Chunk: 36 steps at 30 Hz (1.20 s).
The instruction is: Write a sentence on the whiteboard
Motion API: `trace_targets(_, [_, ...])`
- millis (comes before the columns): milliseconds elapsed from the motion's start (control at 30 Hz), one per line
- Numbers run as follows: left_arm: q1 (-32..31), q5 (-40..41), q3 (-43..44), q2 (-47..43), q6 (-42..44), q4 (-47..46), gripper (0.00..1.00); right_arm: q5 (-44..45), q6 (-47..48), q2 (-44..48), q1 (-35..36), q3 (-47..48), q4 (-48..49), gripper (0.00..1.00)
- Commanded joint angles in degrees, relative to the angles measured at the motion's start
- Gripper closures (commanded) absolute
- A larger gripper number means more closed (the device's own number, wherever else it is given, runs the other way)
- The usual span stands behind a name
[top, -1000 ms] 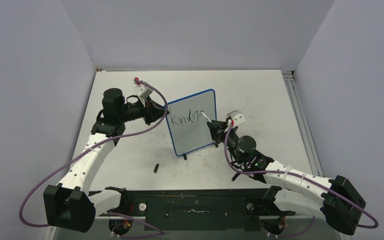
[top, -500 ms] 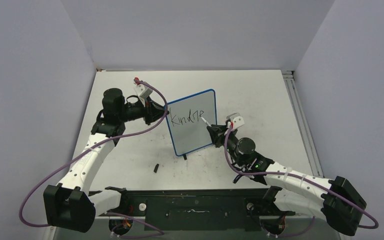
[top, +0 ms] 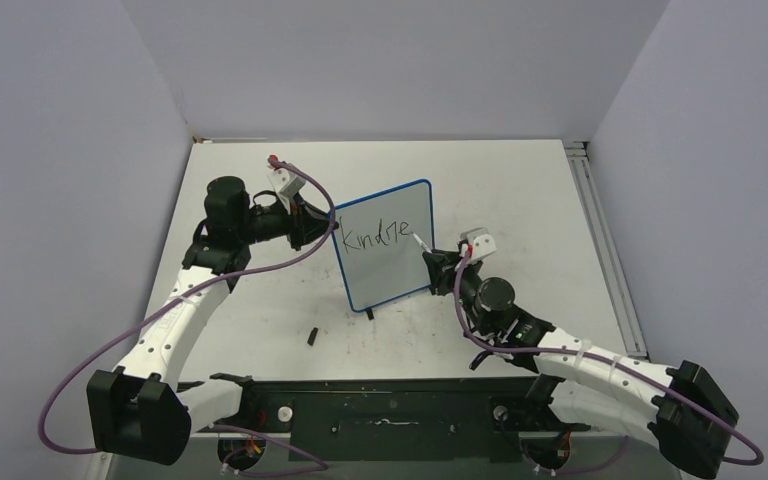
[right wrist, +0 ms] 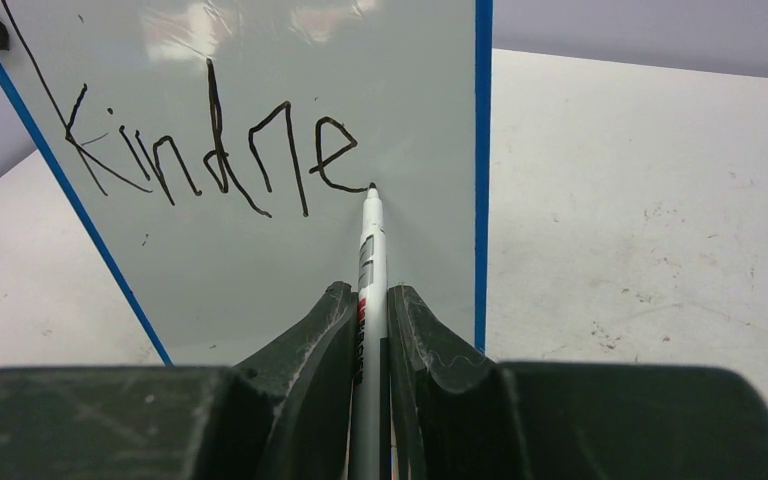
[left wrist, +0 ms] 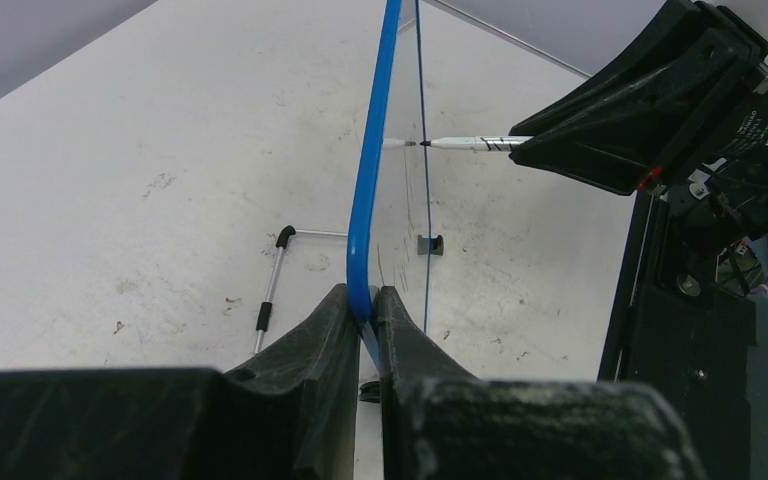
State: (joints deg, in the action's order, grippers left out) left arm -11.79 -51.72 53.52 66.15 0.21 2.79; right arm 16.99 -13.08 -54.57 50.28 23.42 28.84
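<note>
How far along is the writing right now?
Done: the lettering reads "Kindne" across the top of the whiteboard. In hand: the left hand clamps the board's edge, and the right hand holds the marker, tip at the end of the "e". Left: the rest of the sentence; the lower board is blank.

Both arms (top: pixel 175 320) reach inward, left claw (left wrist: pixel 365 297) and right claw (right wrist: pixel 371 292) clamped tight, wrists (top: pixel 260 218) apparently level.

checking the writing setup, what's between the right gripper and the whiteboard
Only the marker. The right gripper is shut on its barrel, and its tip touches the whiteboard at the end of the last letter. The right wrist view shows it.
</note>
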Motion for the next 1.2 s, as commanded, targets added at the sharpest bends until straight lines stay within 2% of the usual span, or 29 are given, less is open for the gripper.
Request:
trace_targets(0, [-0.4,-1.1,0.2,1.1,2.2,4.0,1.00,-0.3,0.7,2.0,0.0,0.9,1.6,0.95])
trace_targets(233, [-0.4,-1.0,0.3,1.1,2.2,4.1,1.00,0.3,1.4,5.4,0.1,1.5,2.2,0.95])
trace_targets(833, [-0.4,-1.1,0.3,1.1,2.3,4.0,1.00,1.6,4.2,0.7,-1.3,2.5,8.9,0.95])
trace_targets(1167, [-0.4,-1.1,0.3,1.1,2.3,4.1,1.00,-0.9,4.3,-2.1,-1.9,3.3,8.9,0.95])
